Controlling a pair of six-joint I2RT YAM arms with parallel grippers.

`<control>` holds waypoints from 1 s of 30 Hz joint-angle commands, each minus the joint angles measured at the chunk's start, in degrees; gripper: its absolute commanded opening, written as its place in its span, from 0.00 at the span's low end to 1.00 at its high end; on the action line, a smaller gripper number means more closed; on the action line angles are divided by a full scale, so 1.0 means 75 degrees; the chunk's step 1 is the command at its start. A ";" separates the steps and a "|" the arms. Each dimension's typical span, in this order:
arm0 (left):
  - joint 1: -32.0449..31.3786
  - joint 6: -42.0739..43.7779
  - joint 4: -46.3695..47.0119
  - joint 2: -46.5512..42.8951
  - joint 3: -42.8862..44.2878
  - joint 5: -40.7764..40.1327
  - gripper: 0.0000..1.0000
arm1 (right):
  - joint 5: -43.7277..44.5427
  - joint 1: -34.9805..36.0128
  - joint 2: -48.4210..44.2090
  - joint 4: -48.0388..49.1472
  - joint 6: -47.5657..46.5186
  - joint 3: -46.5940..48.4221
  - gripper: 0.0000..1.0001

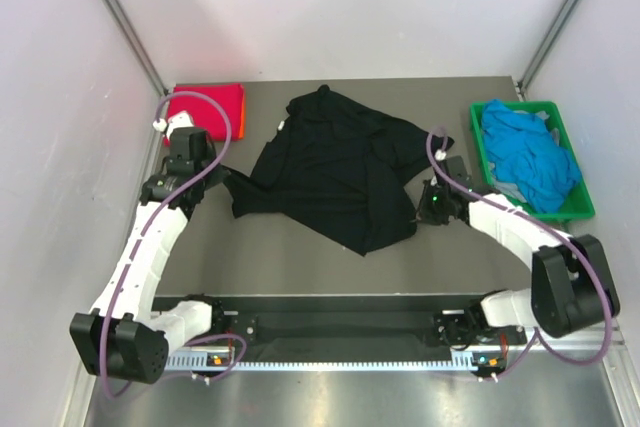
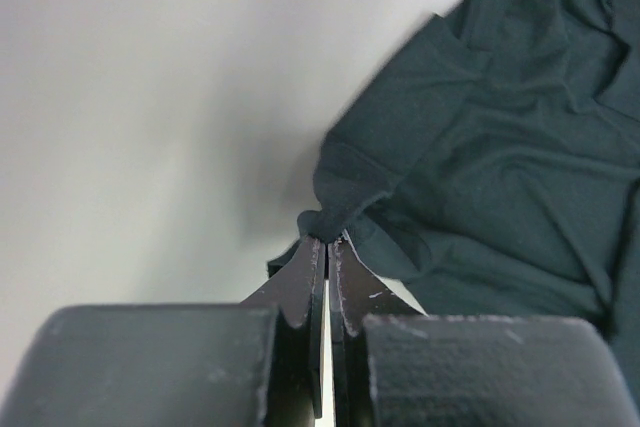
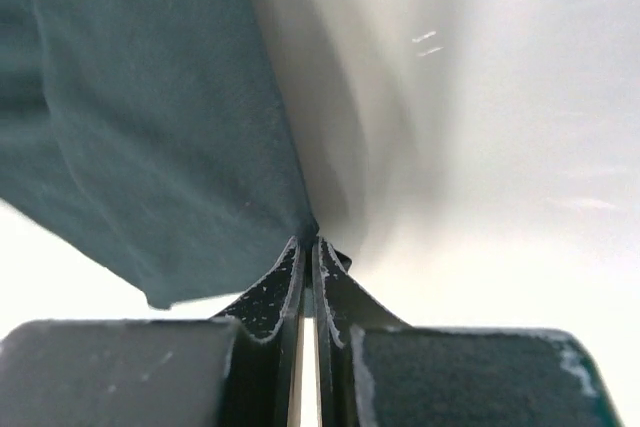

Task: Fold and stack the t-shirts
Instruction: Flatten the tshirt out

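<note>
Your left hand (image 2: 327, 247) and right hand (image 3: 308, 247) pinch thin edges of the crumpled black cloth t-shirt (image 1: 340, 167); pulling apart could slip either.

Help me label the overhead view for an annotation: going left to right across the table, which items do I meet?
Folded magenta-red t-shirt → black t-shirt, spread out → green crate holding blue t-shirts.

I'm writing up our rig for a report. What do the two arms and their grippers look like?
The left arm and right arm are white shells with black joints, each trailing a lilac cable. The left gripper and right gripper have black tapering fingers.
</note>
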 commanded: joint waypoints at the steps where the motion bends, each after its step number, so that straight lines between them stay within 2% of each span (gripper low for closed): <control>1: -0.0001 0.0099 0.0260 -0.0028 0.0313 -0.0596 0.00 | 0.1998 -0.0222 -0.0623 -0.1543 0.0801 0.0939 0.00; 3: 0.0011 0.0147 0.0202 0.0019 0.0442 -0.0716 0.00 | 0.2403 -0.0421 -0.0764 -0.1791 0.1129 0.0847 0.00; 6: -0.0001 0.0077 0.0295 -0.0004 0.0314 -0.0355 0.00 | 0.2065 -0.1042 -0.0614 -0.1733 0.1119 0.0496 0.00; 9: -0.0001 -0.0215 0.0622 -0.0168 -0.0107 0.0336 0.00 | 0.2204 -0.1487 -0.0262 -0.1966 0.1060 0.0611 0.01; 10: -0.0001 -0.0298 0.0913 -0.0191 -0.0248 0.1057 0.00 | 0.2251 -0.1558 -0.0191 -0.2037 0.1049 0.0659 0.03; 11: -0.0001 -0.0380 0.1079 -0.0238 -0.0597 0.1412 0.00 | 0.2286 -0.1640 -0.0121 -0.2073 0.1037 0.0729 0.06; 12: -0.0001 -0.0485 0.1254 -0.0262 -0.0786 0.1694 0.00 | 0.2264 -0.1711 -0.0016 -0.2108 0.0967 0.0892 0.17; 13: -0.0001 -0.0695 0.1360 -0.0297 -0.0950 0.2022 0.00 | 0.2229 -0.1816 0.0032 -0.2143 0.0955 0.0998 0.25; 16: -0.0013 -0.0791 0.1490 -0.0297 -0.1408 0.2260 0.00 | 0.2402 -0.1875 0.0021 -0.2622 0.1200 0.1559 0.40; 17: -0.0013 -0.0756 0.1490 -0.0309 -0.1514 0.2237 0.00 | 0.2474 -0.1876 -0.0003 -0.3053 0.1387 0.1701 0.42; 20: -0.0013 -0.0615 0.1385 -0.0355 -0.1503 0.2038 0.00 | 0.2393 -0.1864 -0.0120 -0.3781 0.2498 0.1960 0.45; 22: -0.0013 -0.0592 0.1443 -0.0472 -0.1503 0.2060 0.00 | 0.1950 -0.1852 -0.0365 -0.3761 0.3413 0.1610 0.45; 27: -0.0013 -0.0568 0.1572 -0.0590 -0.1573 0.2294 0.00 | 0.0883 -0.1806 -0.0835 -0.2276 0.4890 0.0146 0.41; 30: -0.0013 -0.0545 0.1549 -0.0579 -0.1608 0.2423 0.00 | 0.1032 -0.1794 -0.0532 -0.2295 0.4974 0.0201 0.41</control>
